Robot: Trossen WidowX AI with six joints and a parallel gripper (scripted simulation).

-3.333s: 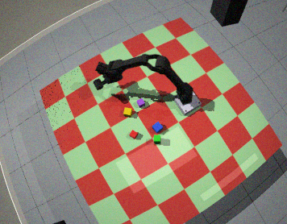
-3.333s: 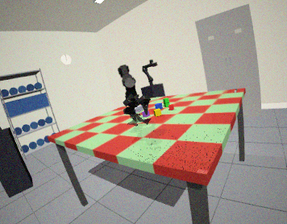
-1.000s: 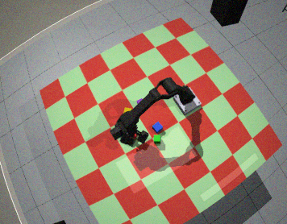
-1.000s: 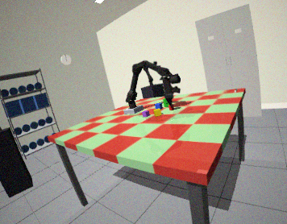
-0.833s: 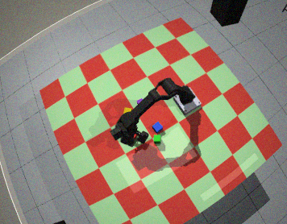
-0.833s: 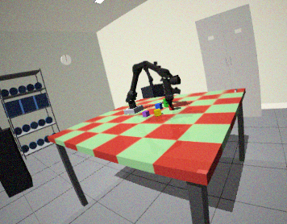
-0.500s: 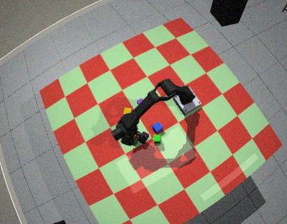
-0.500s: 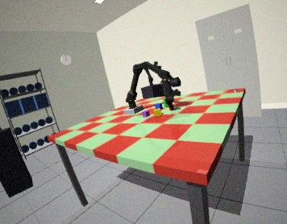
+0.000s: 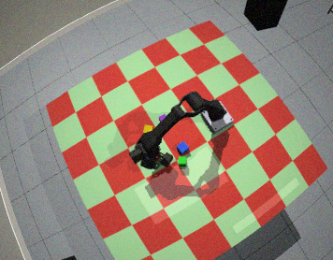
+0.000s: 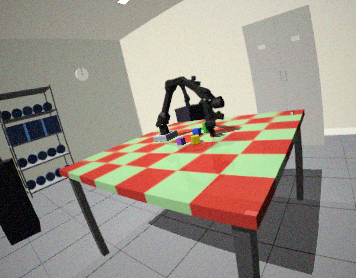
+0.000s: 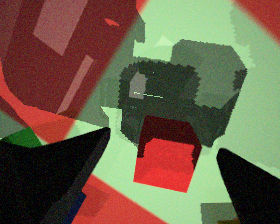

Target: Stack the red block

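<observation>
Tool (image 11: 161,150) spread wide, gripping nothing, both dark fingers flanking the view | red block (image 11: 166,155) sits between them on a pale green square of the checkered bench (image 9: 255,93) | green tower (image 9: 182,161) stands just beside the tool, blue block (image 9: 182,148) a little way behind it | yellow block (image 9: 148,128) and purple block (image 9: 162,118) lie across the arm

table: red-green checkered top (image 10: 213,170) | blue block (image 9: 182,148) | yellow block (image 9: 148,128) | purple block (image 9: 162,118) | shelf rack (image 10: 30,137) | wall clock (image 10: 81,74) | grey double door (image 10: 284,70)
</observation>
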